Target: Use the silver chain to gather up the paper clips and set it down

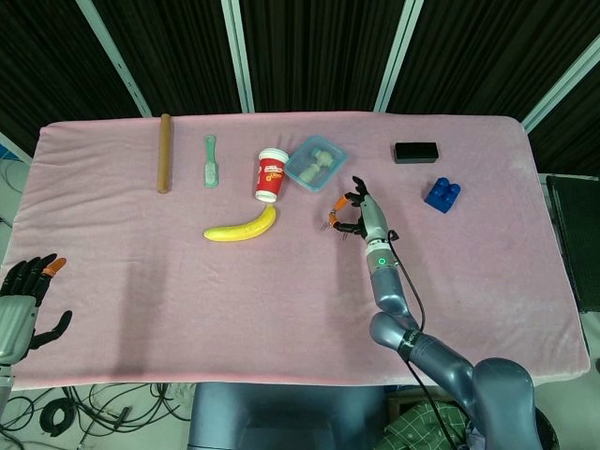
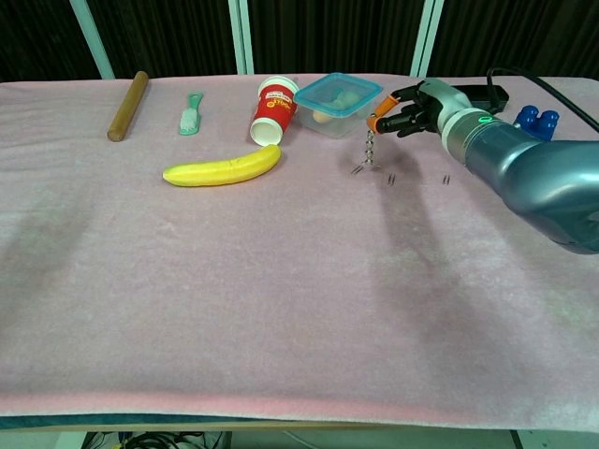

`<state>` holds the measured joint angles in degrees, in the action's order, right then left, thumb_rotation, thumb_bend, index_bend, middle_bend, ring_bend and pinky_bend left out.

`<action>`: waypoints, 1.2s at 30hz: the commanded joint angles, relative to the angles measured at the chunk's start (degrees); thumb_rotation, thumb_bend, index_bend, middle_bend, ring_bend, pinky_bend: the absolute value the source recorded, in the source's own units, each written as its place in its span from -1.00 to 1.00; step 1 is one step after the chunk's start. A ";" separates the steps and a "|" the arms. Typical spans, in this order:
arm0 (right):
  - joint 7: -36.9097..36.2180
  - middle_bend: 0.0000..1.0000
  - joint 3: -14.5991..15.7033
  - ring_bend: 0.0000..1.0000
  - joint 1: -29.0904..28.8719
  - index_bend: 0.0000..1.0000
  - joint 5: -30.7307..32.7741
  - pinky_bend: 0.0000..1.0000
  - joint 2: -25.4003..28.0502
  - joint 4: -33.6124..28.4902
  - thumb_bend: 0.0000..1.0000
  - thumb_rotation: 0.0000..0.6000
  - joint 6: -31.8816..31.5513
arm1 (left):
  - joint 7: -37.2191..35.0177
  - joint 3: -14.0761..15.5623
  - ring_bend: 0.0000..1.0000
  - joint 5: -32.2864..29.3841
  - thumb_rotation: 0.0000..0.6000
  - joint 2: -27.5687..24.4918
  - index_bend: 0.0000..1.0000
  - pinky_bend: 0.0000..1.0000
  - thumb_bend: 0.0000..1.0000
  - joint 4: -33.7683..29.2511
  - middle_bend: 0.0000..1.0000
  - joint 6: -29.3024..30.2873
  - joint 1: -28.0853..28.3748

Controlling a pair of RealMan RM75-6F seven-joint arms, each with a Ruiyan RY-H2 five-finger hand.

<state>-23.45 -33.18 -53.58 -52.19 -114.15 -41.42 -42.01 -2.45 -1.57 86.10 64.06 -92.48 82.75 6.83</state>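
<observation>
My right hand [image 1: 356, 210] [image 2: 414, 106] hovers over the pink cloth just right of the blue-lidded container [image 2: 339, 95]. It pinches the top of a short silver chain [image 2: 371, 149], which dangles straight down. The chain's lower end hangs right above the leftmost paper clip [image 2: 357, 169]; contact cannot be made out. Two more paper clips [image 2: 390, 178] [image 2: 447, 178] lie on the cloth to the right, apart from each other. My left hand [image 1: 25, 298] stays off the table's lower left corner, fingers spread and holding nothing.
Left of the chain lie a tipped red cup [image 1: 270, 174], a banana [image 1: 242, 227], a green brush [image 1: 211, 160] and a wooden rod [image 1: 165, 152]. A black box [image 1: 416, 151] and a blue brick [image 1: 442, 194] sit at the back right.
</observation>
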 commanded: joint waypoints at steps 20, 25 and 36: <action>-4.73 -1.00 -0.02 -0.89 -3.99 0.36 -2.59 -0.58 -5.28 8.85 -0.24 1.00 1.35 | -0.46 0.00 -1.00 -0.17 1.00 -0.14 -0.76 -1.00 -0.28 0.07 -0.91 -0.33 0.07; -5.77 -1.00 0.01 -0.89 -3.82 0.36 -3.35 -0.58 -5.11 8.72 -0.24 1.00 0.80 | -0.28 -0.06 -1.00 -0.17 1.00 -0.23 -0.76 -1.00 -0.28 -0.15 -0.91 -0.26 0.08; -3.76 -1.00 1.87 -0.89 -0.11 0.37 -6.22 -0.58 -0.96 0.45 -0.24 1.00 -5.13 | -0.03 -0.03 -1.00 -0.16 1.00 -0.14 -0.76 -1.00 -0.28 -0.04 -0.91 -0.24 0.05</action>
<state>-27.72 -31.74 -54.52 -58.06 -115.84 -39.93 -46.42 -2.47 -1.60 85.94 63.92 -92.51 82.52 6.87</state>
